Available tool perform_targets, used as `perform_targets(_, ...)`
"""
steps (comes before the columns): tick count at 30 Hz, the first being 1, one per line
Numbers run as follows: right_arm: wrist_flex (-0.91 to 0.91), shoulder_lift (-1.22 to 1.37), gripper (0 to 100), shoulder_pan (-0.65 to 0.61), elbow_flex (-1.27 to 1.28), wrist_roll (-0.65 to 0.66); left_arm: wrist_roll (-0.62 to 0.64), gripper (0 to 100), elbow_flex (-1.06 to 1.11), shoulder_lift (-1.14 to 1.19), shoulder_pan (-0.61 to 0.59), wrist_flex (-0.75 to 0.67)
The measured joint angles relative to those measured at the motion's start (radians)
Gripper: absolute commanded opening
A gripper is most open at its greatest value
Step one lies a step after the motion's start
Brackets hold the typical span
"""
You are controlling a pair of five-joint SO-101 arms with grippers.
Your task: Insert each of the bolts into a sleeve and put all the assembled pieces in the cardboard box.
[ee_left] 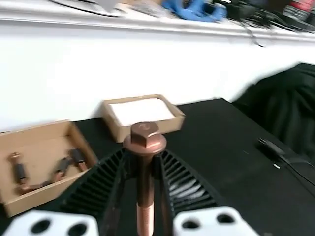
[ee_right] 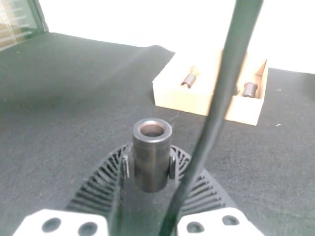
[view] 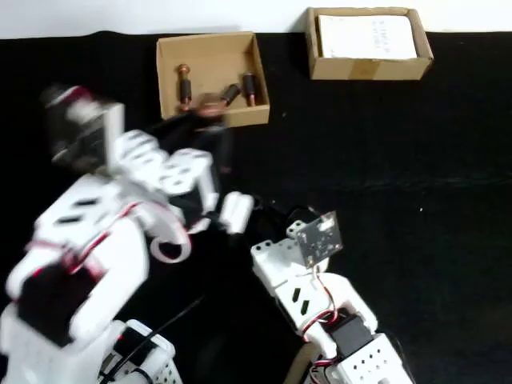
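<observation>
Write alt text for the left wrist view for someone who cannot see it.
The left gripper clamps a copper-coloured hex-head bolt by its shank between black ribbed fingers. Behind on the black table sit a brown cardboard box holding metal pieces and a second cardboard box with a white sheet inside.

a black cloth (view: 416, 160) covers the table. at its far edge in the high view, toward the right, sits a shallow box (view: 368, 70) holding a white sheet (view: 368, 36). behind the table rises a white wall (ee_left: 147, 64), and on the ledge above it lie a blue object (ee_left: 194, 7) and dark cables (ee_left: 246, 12). a heap of dark fabric (ee_left: 288, 108) sits by the cloth, with a thin black cable (ee_left: 270, 146) near it.
</observation>
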Motion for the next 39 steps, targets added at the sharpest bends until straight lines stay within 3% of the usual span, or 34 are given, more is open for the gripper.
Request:
perform_targets(5,-0.006,-0.008,0.8,0.0,0.008,0.0,0.0,1,-0.008,0.097,0.072,0.006)
perform_targets(19,-0.008,-0.008,0.8,0.0,0.009,0.0,0.0,1,0.229,0.13,0.086,-0.04)
perform_targets(28,-0.008,-0.008,0.8,0.0,0.009,0.0,0.0,1,0.256,0.133,0.094,-0.043)
perform_targets(39,-0.008,-0.008,0.8,0.0,0.009,0.0,0.0,1,0.39,0.137,0.069,-0.239)
